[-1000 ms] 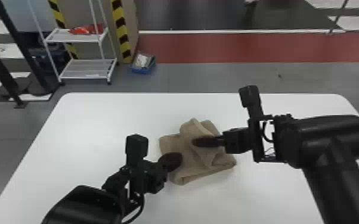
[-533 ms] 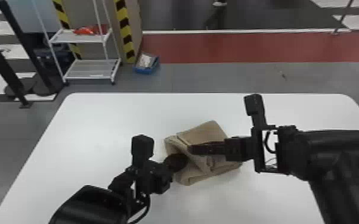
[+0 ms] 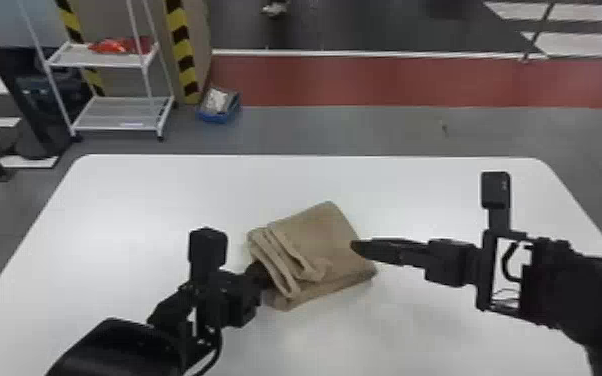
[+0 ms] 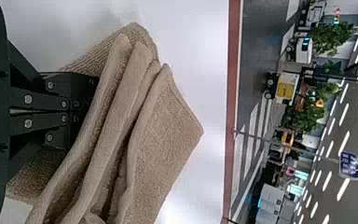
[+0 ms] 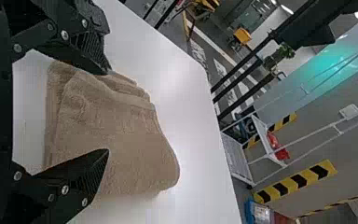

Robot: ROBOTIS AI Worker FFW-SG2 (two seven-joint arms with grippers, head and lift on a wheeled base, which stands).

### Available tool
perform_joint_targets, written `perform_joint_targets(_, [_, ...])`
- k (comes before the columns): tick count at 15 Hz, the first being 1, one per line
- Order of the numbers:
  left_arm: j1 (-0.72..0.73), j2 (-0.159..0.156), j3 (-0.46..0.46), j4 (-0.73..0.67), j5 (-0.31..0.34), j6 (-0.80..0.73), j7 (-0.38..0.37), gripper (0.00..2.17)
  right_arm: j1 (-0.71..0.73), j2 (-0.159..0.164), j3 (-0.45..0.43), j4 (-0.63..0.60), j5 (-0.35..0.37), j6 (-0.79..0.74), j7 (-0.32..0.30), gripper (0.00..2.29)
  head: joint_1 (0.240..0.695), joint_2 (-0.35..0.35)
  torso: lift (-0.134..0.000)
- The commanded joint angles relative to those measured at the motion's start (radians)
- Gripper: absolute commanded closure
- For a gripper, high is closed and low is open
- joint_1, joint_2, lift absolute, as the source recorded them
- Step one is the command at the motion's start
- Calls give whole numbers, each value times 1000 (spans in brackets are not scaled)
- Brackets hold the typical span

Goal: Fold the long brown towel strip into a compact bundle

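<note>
Lying near the middle of the white surface [image 3: 140, 210]: one long brown towel strip [image 3: 322, 227], folded into a layered bundle, with upright folds towards its left side and a flatter panel on the right. Left gripper [image 3: 263, 276]: at the bundle's left side, fingers drawn together, tips hidden by a fold; cannot tell whether cloth is pinched between them. Right gripper [image 3: 357, 247]: at the bundle's right edge, fingers spread wide, holding nothing. Background, floor beyond the surface: one white shelf rack [image 3: 115, 107], red item [image 3: 115, 46] on its upper shelf; one blue box [image 3: 220, 115] beside it.
</note>
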Motion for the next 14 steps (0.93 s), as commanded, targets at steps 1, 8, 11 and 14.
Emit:
perform_joint_targets(1, [0, 0, -1, -1, 4, -15, 6, 1997, 38, -35, -25, -17, 2, 21, 36, 2061, 695, -55, -107])
perform_joint_targets(8, [15, 2, 8, -18, 4, -15, 17, 1997, 128, -46, -21, -4, 81, -99, 87, 2111, 695, -98, -107])
perform_joint_targets(11, [15, 2, 8, -20, 4, -15, 17, 1997, 95, -44, -8, 102, 114, -157, 85, 2111, 695, -105, -107])
perform_joint_targets(14, [15, 2, 2, -21, 4, -15, 12, 1997, 58, -38, 13, 198, 112, -246, 76, 2111, 695, -111, -107])
